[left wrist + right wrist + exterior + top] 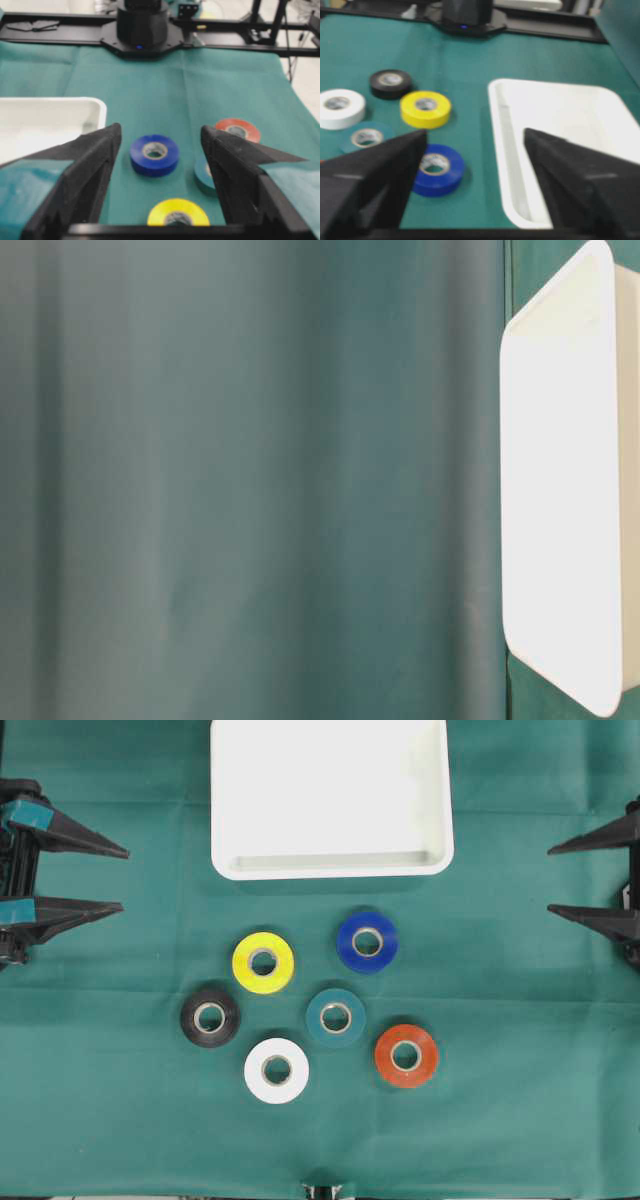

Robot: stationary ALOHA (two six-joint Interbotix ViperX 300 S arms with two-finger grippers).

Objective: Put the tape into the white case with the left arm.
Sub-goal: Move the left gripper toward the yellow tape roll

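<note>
Several tape rolls lie flat on the green cloth: yellow (263, 962), blue (367, 941), black (210, 1017), teal (335, 1017), white (276, 1070) and orange (406, 1055). The white case (330, 865) stands behind them at the top centre, with nothing in it. My left gripper (124, 878), its fingers banded in teal, is open at the left edge, well clear of the rolls. In its wrist view the blue roll (154, 154) shows between the fingers. At the right edge my all-black right gripper (550, 880) is open and holds nothing.
The green cloth (120, 1120) covers the table. The table-level view shows only blurred green cloth (250, 480) and the case's side (565, 490). The opposite arm's black base (142, 27) stands at the far end in the left wrist view.
</note>
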